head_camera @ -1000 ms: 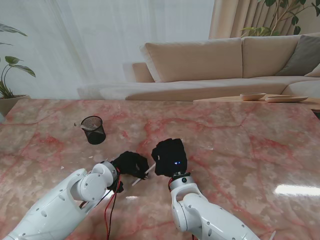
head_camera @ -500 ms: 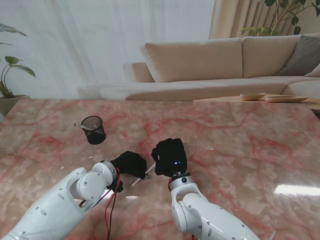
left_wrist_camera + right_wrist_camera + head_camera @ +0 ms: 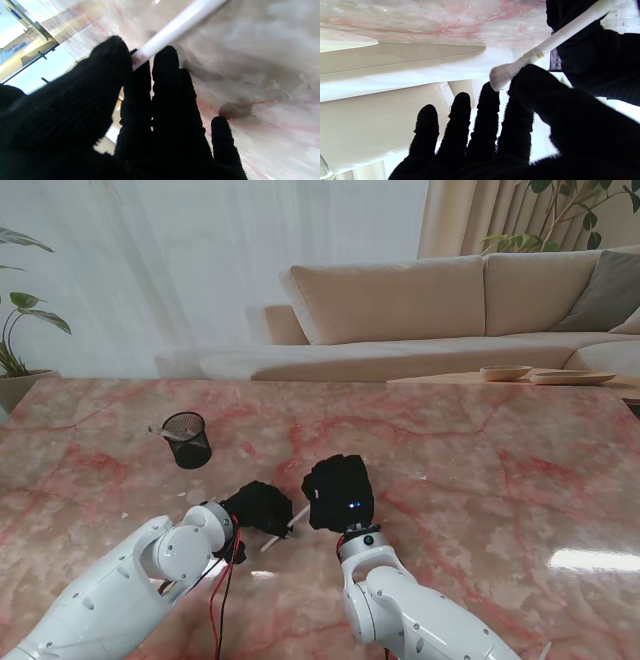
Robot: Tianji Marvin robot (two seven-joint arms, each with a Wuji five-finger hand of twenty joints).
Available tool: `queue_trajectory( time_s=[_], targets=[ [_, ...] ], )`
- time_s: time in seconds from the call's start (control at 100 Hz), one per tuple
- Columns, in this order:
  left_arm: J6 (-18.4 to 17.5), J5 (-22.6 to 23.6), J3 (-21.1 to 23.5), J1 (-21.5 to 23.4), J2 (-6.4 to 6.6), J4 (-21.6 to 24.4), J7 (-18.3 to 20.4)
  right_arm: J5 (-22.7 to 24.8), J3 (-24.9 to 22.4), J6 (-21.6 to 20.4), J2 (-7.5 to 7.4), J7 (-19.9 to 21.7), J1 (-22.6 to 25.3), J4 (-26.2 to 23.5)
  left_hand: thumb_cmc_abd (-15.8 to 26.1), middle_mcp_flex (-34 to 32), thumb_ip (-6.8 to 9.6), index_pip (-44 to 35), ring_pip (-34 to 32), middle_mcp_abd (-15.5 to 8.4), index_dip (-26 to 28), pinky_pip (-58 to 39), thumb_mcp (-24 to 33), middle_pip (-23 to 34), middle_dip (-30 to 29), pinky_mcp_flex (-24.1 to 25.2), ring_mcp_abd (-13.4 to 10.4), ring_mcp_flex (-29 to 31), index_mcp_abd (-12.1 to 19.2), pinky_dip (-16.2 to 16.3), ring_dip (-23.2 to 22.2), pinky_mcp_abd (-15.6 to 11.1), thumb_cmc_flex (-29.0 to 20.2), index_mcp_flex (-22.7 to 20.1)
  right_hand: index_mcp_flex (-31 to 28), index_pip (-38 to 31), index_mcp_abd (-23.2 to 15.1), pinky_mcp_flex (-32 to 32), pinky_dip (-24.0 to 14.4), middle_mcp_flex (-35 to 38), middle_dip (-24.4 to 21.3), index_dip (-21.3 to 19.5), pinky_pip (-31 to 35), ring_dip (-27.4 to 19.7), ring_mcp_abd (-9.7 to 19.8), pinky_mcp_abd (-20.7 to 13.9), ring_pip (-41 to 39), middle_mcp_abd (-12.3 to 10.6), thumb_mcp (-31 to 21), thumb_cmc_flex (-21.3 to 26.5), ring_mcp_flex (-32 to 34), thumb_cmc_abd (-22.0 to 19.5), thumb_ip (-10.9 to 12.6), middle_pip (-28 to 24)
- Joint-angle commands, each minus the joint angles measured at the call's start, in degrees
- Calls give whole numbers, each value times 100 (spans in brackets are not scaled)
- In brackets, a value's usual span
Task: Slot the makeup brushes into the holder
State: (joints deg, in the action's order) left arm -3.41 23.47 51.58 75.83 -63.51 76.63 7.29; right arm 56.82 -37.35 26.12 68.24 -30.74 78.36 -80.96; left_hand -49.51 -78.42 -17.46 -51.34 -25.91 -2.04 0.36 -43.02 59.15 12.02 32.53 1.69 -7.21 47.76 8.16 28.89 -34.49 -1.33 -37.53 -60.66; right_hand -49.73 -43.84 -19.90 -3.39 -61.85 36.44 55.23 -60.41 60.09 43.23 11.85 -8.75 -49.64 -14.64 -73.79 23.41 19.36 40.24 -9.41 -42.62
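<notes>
A black mesh holder [image 3: 187,440] stands on the marble table, to the left and farther from me than both hands; a bit of its mesh [image 3: 554,60] shows in the right wrist view. My left hand [image 3: 262,507] is shut on the handle of a white makeup brush [image 3: 280,535], pinched between the thumb [image 3: 110,62] and the fingers. The white handle [image 3: 175,25] runs out past the fingertips. My right hand [image 3: 340,492] hovers just to the right with its fingers straight and apart. The pale bristles [image 3: 498,77] lie by its thumb and fingertips, which still pinch the brush.
The pink marble table [image 3: 480,470] stretches to the right and far side. A beige sofa [image 3: 420,310] stands behind it. Another small white piece [image 3: 545,648] lies near the front right edge. A pale sliver shows at the holder's rim.
The left hand and its brush have drawn slightly toward me and left. The right hand has barely moved.
</notes>
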Motion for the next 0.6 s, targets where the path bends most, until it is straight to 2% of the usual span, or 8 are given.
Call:
queue_trajectory(
  time_s=[0.0, 0.21, 0.23, 0.36, 0.41, 0.45, 0.51, 0.59],
  targets=[
    [39, 1, -36, 111, -11, -121, 40, 29, -4, -12, -8, 42, 9, 33, -132, -481, -74, -489, -178, -91, 125, -199, 447, 37, 96, 39, 905, 405, 855, -7, -1, -88, -4, -394, -123, -271, -169, 20, -79, 76, 131, 11, 36, 101, 94, 2, -94, 9, 64, 176, 77, -124, 84, 39],
    [37, -64, -1, 136, -32, -118, -12, 137, -30, -91, -52, 24, 24, -2, -256, -643, -172, -588, -242, -80, 45, -210, 539, 106, 70, 32, 885, 516, 872, -44, -26, -108, 145, -483, 155, -211, -111, 56, -18, -26, -24, 688, -20, 54, 74, 3, -5, 39, 380, 200, 15, -242, 65, 242],
    [28, -74, 5, 138, -36, -121, -21, 152, -33, -96, -60, 29, 27, -12, -270, -650, -179, -596, -248, -75, 40, -214, 543, 115, 68, 31, 882, 529, 876, -45, -28, -106, 154, -495, 279, -368, -99, 65, -5, -70, -114, 989, -29, 47, 71, 6, 7, 47, 430, 178, -1, -255, 83, 253],
    [26, -154, 68, 187, -72, -110, -128, 258, -60, -168, -112, 78, 51, -86, -306, -681, -207, -640, -288, -67, 11, -276, 593, 183, 64, 33, 900, 590, 900, -27, -40, -64, 187, -519, 1004, -244, 245, 173, 17, -404, -867, 1956, -115, 7, 53, -12, 106, 96, 601, -54, -193, -249, 98, 478],
    [38, -176, 94, 212, -93, -105, -209, 307, -69, -194, -135, 102, 62, -121, -351, -668, -230, -704, -311, -62, 6, -323, 618, 239, 81, 46, 911, 610, 906, -14, -46, -54, 196, -533, 1192, 168, 525, 226, 26, -584, -1008, 2223, -162, -4, 49, -14, 141, 141, 646, -271, -291, -460, 209, 636],
    [39, -191, 122, 229, -94, -88, -209, 347, -77, -209, -152, 120, 71, -151, -337, -639, -233, -726, -311, -53, 10, -330, 624, 255, 95, 48, 912, 605, 927, -16, -46, -57, 195, -526, 1205, 617, 694, 253, 24, -688, -1142, 2117, -191, -16, 48, -15, 161, 170, 697, -396, -341, -621, 326, 687],
    [38, -219, 159, 256, -108, -75, -259, 393, -91, -216, -173, 162, 92, -209, -360, -649, -240, -778, -330, -57, 34, -335, 625, 308, 139, 49, 915, 620, 958, -20, -54, -58, 200, -535, 1286, 1471, 989, 313, 37, -907, -1349, 1957, -265, -46, 34, -19, 213, 241, 834, -661, -468, -998, 736, 863],
    [50, -234, 213, 302, -132, -46, -360, 452, -117, -223, -197, 206, 122, -291, -371, -609, -247, -864, -365, -48, 82, -338, 636, 384, 213, 51, 917, 598, 977, -32, -81, -58, 206, -500, 1668, 2036, 1261, 411, 55, -1245, -1548, 2055, -358, -83, 24, -28, 291, 337, 1102, -807, -652, -1112, 746, 1080]
  ],
)
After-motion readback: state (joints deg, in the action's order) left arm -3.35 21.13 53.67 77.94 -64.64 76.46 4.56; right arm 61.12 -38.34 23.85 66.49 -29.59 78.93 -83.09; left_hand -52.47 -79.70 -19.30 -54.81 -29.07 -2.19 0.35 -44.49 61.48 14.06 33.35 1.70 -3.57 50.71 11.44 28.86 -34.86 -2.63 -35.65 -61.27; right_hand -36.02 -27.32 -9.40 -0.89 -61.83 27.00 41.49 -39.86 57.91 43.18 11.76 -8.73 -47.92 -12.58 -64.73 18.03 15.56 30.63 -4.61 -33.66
